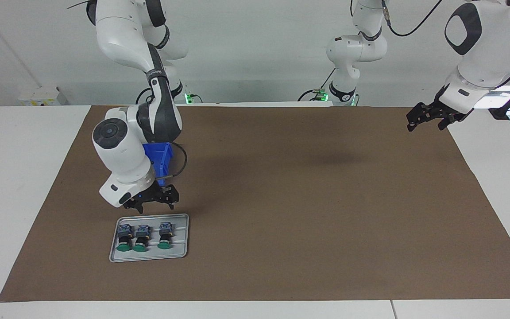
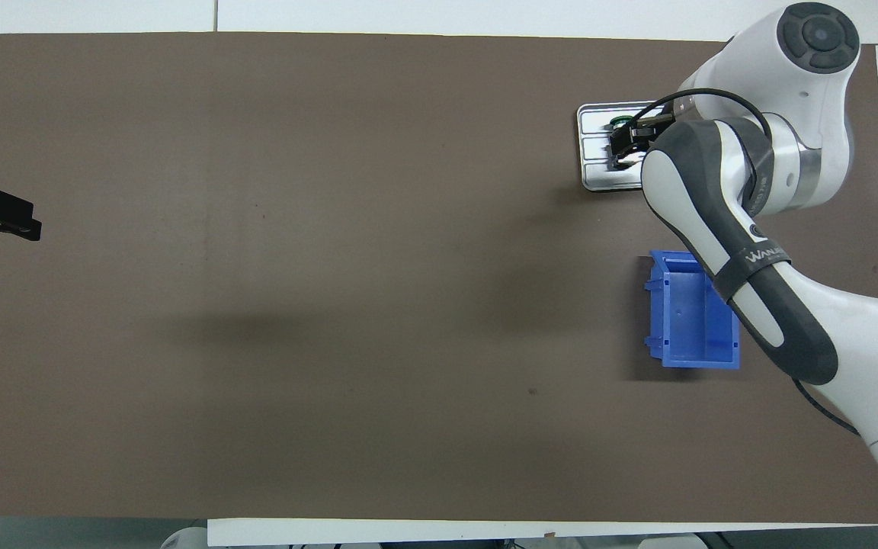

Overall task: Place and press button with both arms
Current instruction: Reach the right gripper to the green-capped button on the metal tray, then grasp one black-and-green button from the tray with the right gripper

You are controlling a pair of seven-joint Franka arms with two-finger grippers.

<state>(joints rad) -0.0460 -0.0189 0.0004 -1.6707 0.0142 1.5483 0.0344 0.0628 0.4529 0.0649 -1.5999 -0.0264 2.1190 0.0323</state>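
Brown mat (image 1: 281,199) covers the white table. Left gripper (image 1: 430,118) waits over mat's edge at left arm's end, fingers spread, empty. Blue bin (image 2: 694,313) sits nearest robots, half hidden by right arm. Right gripper (image 1: 154,203) hangs over tray's (image 1: 184,235) near rim, fingers apart, empty. 3 buttons (image 1: 142,237) lie in tray; overhead view mostly hides them.

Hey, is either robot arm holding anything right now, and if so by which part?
Nothing is held. The right gripper hangs open above the tray of buttons, touching none. The left gripper waits open and empty at its end.
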